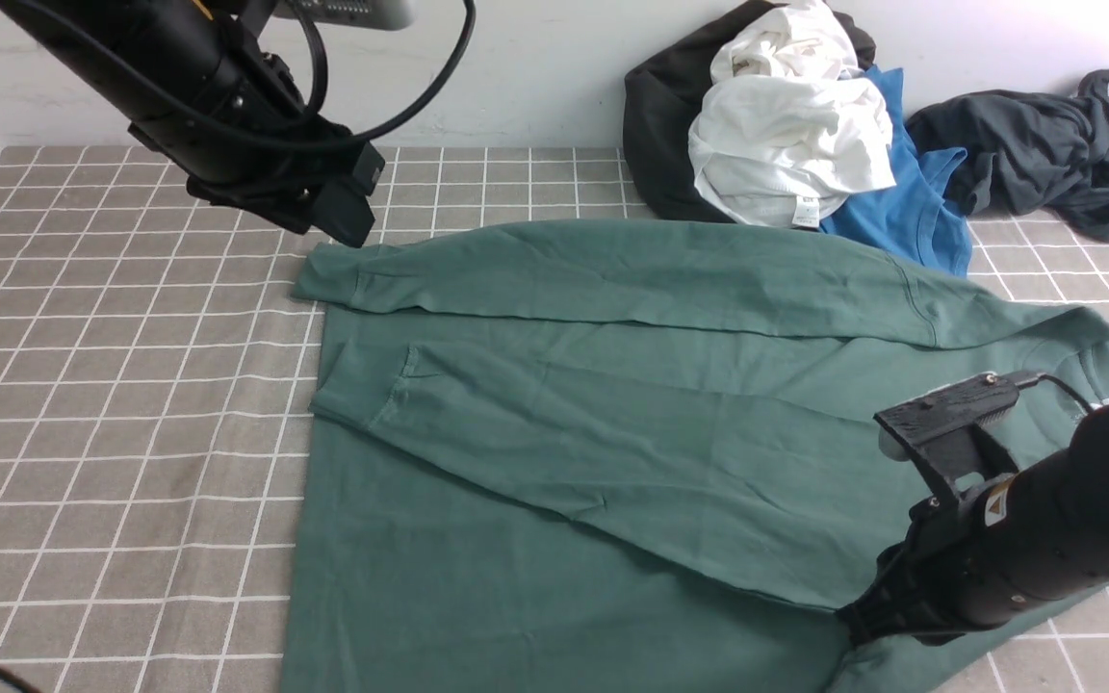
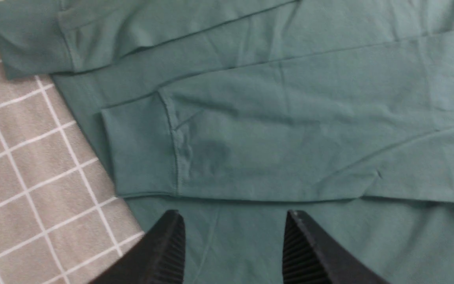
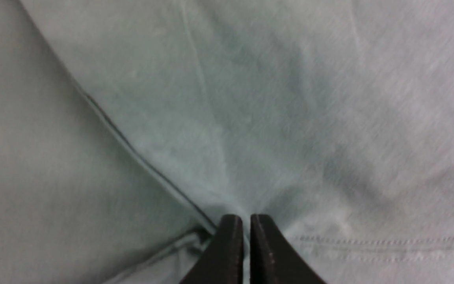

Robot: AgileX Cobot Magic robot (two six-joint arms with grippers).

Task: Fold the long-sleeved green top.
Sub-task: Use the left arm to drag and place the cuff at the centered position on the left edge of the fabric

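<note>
Step in hand, as judged: sleeves done, body fold being set up. The top [image 1: 612, 404] is laid flat on the checked cloth [image 1: 112, 385], collar end toward the right and hem end toward the left. Both sleeves are folded in across the body: the far sleeve [image 1: 612, 269] along the far edge, the near sleeve [image 1: 564, 443] slanting over the middle, both cuffs at the left end.

The right gripper [image 3: 246, 216] is low at the near right corner of the top. Its jaws are pressed together, and fabric is seen puckering into the tips beside a seam, so a pinch on the top is judged to be made there.

The left gripper [image 2: 233, 213] is held up above the left end of the top. Its jaws are partly open and nothing is between them. In the left wrist view the near sleeve's cuff [image 2: 140, 150] lies just ahead of the tips and plain body fabric below them; no contact is seen.

Next move, as judged: the left gripper is to be lowered onto the near left edge and closed on it. Both layers are to be caught, or the sleeves may be dragged out of place. Then both ends can be lifted together and carried over.
</note>
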